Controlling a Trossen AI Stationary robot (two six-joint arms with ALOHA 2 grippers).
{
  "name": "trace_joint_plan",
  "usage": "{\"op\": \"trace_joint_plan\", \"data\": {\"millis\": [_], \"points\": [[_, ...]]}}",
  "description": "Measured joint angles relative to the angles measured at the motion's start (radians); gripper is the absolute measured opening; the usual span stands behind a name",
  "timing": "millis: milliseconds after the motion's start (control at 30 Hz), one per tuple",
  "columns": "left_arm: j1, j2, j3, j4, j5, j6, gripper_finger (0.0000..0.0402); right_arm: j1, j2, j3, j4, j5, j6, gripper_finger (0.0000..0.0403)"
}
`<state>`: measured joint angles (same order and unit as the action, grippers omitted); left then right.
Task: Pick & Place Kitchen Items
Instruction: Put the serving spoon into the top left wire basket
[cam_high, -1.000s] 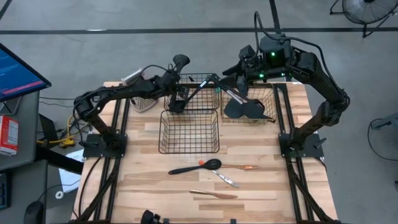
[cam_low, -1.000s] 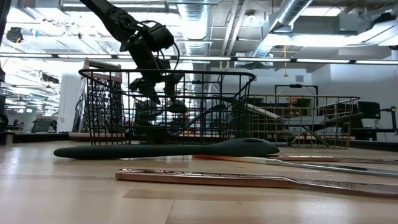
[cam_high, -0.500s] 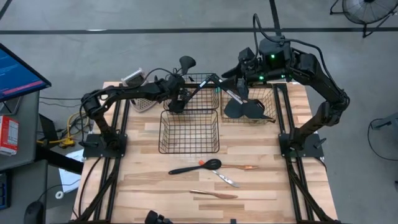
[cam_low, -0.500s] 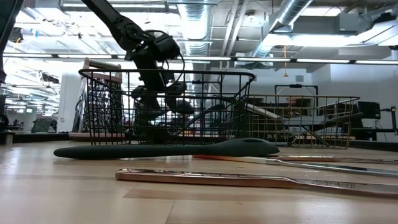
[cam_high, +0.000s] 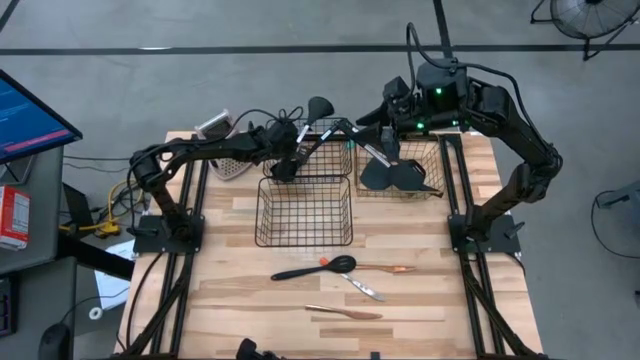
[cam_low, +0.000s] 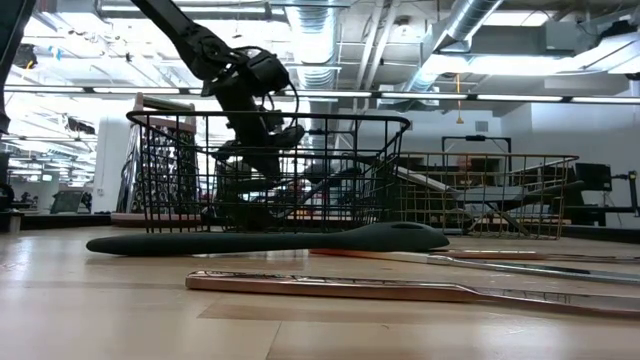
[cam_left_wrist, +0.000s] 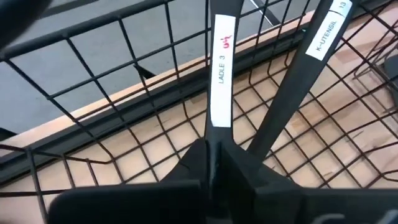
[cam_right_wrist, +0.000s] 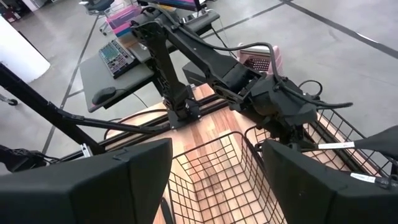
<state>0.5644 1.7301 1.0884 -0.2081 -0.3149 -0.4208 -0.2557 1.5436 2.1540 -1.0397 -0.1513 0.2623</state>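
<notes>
Left gripper (cam_high: 287, 152) is clamped on a black ladle (cam_high: 308, 118) by its handle (left wrist view shows a white tag reading "LADLE 3" running up from the grip). It sits over the far-centre wire basket (cam_high: 335, 170), about 11 o'clock from table centre. The ladle's bowl sticks out past the basket's far rim toward 12 o'clock, handle tilted. My read: the low grip on the handle keeps the heavy bowl end clear of the wire while it goes in or comes out; I can't tell which.

A 2nd black utensil (cam_left_wrist: 292, 93), tagged "UTENSIL 13", leans in the same basket just beside the ladle, so there is some snag risk there.

Right gripper (cam_high: 392, 108) hovers over the far-right basket (cam_high: 440, 160), around 1 o'clock, fingers spread with nothing between them (right wrist view). That basket already holds 2 black turners (cam_high: 392, 175). Looks like it's waiting.

The near-centre basket (cam_high: 262, 215) looks empty.

Not yet binned, on the table toward 6 o'clock: a black spoon (cam_high: 315, 267), a copper-handled piece (cam_high: 385, 267), a small metal piece (cam_high: 362, 288) and a copper utensil (cam_high: 343, 312).

The pink-topped grater (cam_high: 222, 127) sits at 10 o'clock, partly behind the left arm.
</notes>
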Motion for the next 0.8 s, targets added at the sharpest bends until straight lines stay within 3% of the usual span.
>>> {"op": "trace_joint_plan", "data": {"millis": [633,800], "points": [[0.006,-0.129,-0.006,-0.012,0.034,-0.003,0.0001,0.014,0.000,0.000,0.000,0.000,0.000,0.0249],[0.002,-0.130,-0.006,-0.002,0.059,0.113,0.0023,0.027,0.000,0.000,0.000,0.000,-0.001,0.0249]]}}
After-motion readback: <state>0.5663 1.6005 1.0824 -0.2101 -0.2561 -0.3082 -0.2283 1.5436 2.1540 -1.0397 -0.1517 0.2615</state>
